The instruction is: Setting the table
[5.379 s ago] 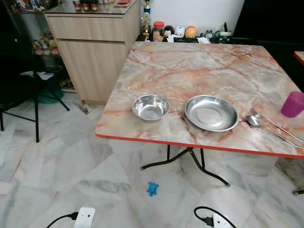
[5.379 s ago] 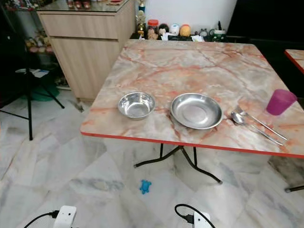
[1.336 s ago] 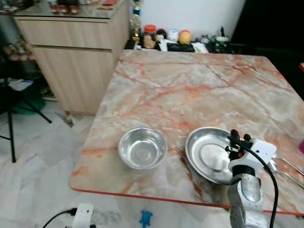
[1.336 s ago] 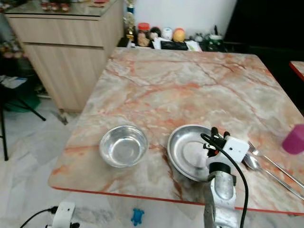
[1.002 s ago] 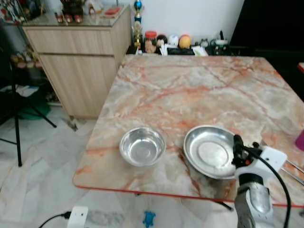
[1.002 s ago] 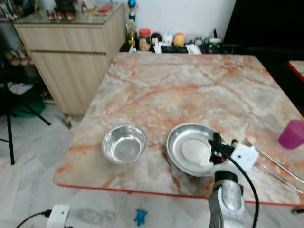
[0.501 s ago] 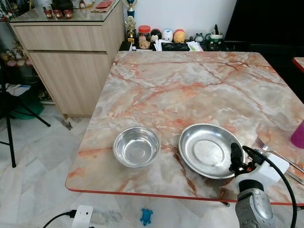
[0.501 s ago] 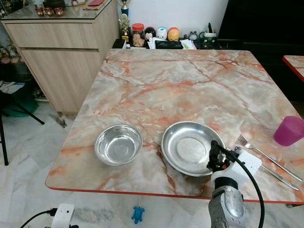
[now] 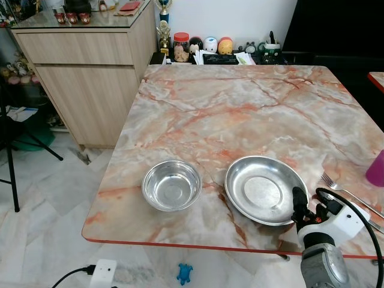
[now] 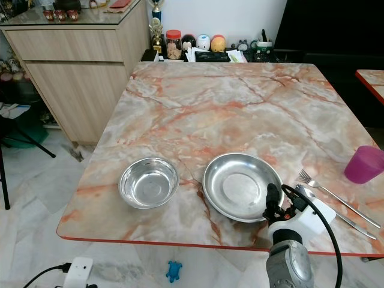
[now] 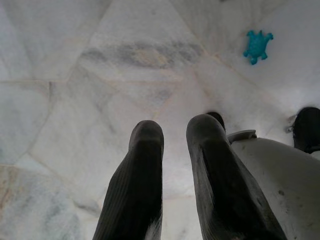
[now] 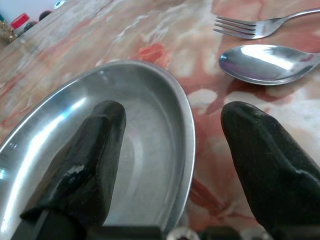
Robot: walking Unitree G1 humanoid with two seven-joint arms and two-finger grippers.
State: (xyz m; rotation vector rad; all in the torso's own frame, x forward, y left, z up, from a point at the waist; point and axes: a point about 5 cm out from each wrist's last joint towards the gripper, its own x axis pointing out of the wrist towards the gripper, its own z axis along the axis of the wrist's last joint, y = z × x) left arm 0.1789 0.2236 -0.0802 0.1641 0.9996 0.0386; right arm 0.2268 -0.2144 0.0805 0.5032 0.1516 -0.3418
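Observation:
A steel plate [image 9: 264, 189] lies near the front edge of the marble table [image 9: 240, 108], with a steel bowl [image 9: 171, 185] to its left. A fork [image 10: 327, 192] and a spoon [image 10: 307, 193] lie right of the plate, and a purple cup [image 10: 362, 164] stands further right. My right gripper [image 9: 307, 205] is open at the plate's near right rim. In the right wrist view its fingers [image 12: 85, 155] straddle that rim, one over the plate [image 12: 125, 145] and one over bare table beside the spoon [image 12: 262, 57] and fork [image 12: 250, 27]. My left gripper [image 11: 172, 140] hangs over the floor, fingers close together, holding nothing.
A wooden cabinet [image 9: 90, 66] stands left of the table. Jars and small items [image 9: 210, 48] line the table's far edge. On the floor are a blue toy [image 9: 184, 273] and black stand legs [image 9: 18, 156]. The table front has a red edge [image 9: 180, 243].
I have stepped up to the table since the earliest frames. My right arm came into view and its gripper rose to the plate's near right rim.

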